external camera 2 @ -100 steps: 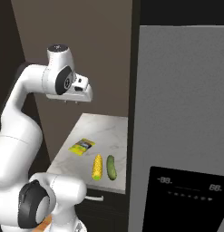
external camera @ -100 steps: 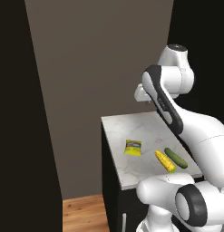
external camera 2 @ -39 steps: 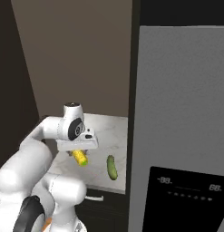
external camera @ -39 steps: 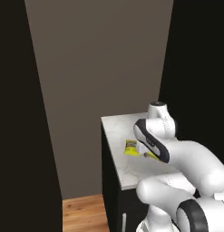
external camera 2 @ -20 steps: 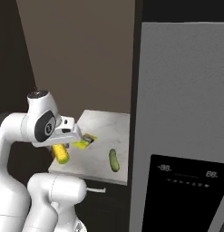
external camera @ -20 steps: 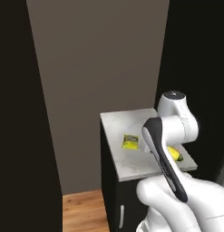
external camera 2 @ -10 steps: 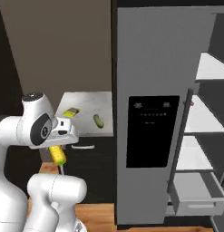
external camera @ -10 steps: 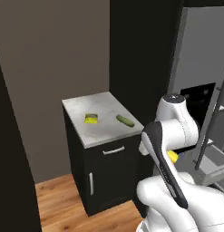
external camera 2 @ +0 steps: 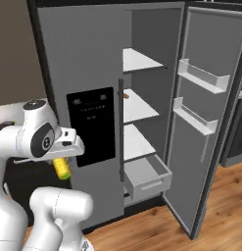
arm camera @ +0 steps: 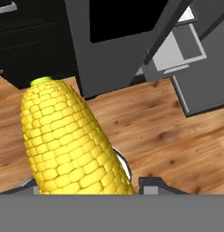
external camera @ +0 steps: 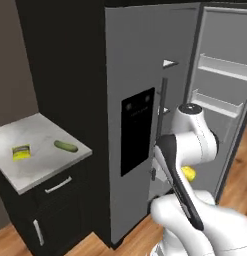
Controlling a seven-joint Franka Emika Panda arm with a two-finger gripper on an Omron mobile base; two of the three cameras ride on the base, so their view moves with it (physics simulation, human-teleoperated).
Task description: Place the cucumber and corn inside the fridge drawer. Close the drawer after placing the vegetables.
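The corn [arm camera: 70, 140] is held in the gripper [external camera 2: 62, 164], its fingers partly closed around the cob; in the hand view the greenish tip is pointed away from the hand, over the wooden floor [arm camera: 168, 136]; in the right base view the cob is seen hanging down below the hand, in front of the closed fridge door [external camera 2: 90, 125]. The cucumber [external camera: 66, 146] is left lying on the grey counter [external camera: 40, 165], near its right-hand edge, with a yellow-green snack packet [external camera: 21, 151] near the opposite edge, well apart from it. The fridge drawer [external camera 2: 147, 177] is pulled out at the bottom of the fridge, below the white shelves [external camera 2: 137, 108]; the other fridge door [external camera 2: 205, 122] is swung wide open, two narrow door bins [external camera 2: 201, 76] being carried on its inner face.
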